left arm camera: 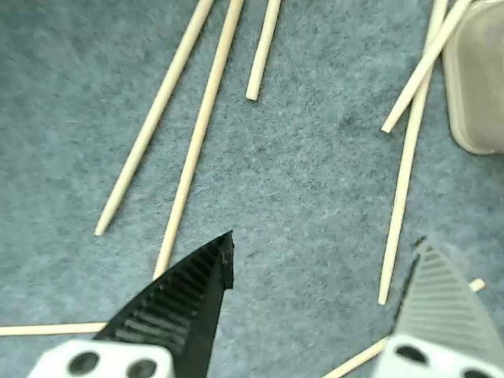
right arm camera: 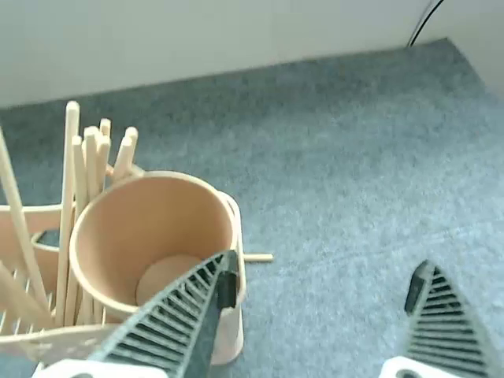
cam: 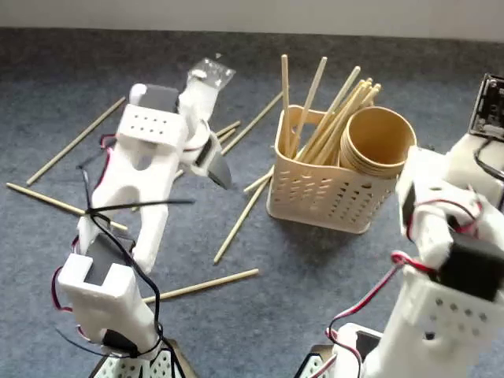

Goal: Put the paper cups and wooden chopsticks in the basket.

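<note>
- A stack of tan paper cups (cam: 382, 140) is seen nested together, mouths up and slightly tilted, at one end of the basket (cam: 315, 197).
- The basket is made of cream plastic with perforated walls and is stood upright on the floor covering.
- A bundle of pale wooden chopsticks (cam: 335, 110) is stood in the basket just beside the cups. They are leaned at different angles and fanned out well above the rim.
- Several loose chopsticks (cam: 239, 222) are left lying flat outside the basket. One is laid just beside its foot, and others are scattered under and around the left arm.
- The left gripper (left arm camera: 327, 252) is held above the loose sticks with its fingers spread wide and nothing grasped between them.
- The right gripper (right arm camera: 324, 272) is held near the cups and basket, its fingers likewise parted and nothing clasped.
- Everything is set on a grey-blue, short-piled carpet (cam: 331, 299).
- A pale wall (right arm camera: 197, 39) is met at the carpet's far edge, and a dark cable (right arm camera: 425, 20) is run down it.
</note>
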`<state>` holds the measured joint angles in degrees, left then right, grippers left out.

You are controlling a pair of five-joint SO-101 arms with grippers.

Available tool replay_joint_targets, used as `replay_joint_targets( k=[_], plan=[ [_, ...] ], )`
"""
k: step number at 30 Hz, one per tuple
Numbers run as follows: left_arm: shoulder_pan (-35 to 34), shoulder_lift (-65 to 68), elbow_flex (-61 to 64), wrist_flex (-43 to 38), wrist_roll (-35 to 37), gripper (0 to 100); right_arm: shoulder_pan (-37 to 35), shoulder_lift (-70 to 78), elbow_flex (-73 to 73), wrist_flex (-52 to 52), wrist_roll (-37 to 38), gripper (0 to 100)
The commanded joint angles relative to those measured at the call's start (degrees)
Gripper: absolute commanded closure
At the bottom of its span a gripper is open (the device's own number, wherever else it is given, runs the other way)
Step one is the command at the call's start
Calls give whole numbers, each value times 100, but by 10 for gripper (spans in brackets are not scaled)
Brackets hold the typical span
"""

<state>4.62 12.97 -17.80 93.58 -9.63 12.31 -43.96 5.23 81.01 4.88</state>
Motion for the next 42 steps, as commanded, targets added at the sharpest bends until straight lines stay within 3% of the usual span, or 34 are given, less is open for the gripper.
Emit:
replay_joint_targets(
  k=[1, 6, 12, 19, 25, 33, 42],
  plan=[
    [-470, -145, -1490, 879, -492, 663, -215, -66, -1218, 1675, 352, 663],
    [-1420, 31, -1648, 835, -1073, 663, -620, -1059, -277, 1912, 527, 663],
    [-1684, 901, -1666, 35, -1486, 660, -1376, -3521, 2316, 1516, 563, 663],
    [-1429, 1754, -1675, -1143, -1758, 659, -822, -6229, 5305, 488, 2180, 663],
    [-945, 2378, -1675, -1319, -2127, 660, -189, -5235, 5587, -435, 2057, 663],
    [-866, 3556, -2712, -1275, -2171, 663, -154, -4892, 7284, -2044, 554, 663],
    [-945, 4892, -3749, -1257, -2163, 665, -163, -4892, 8382, -2844, 475, 663]
  ],
)
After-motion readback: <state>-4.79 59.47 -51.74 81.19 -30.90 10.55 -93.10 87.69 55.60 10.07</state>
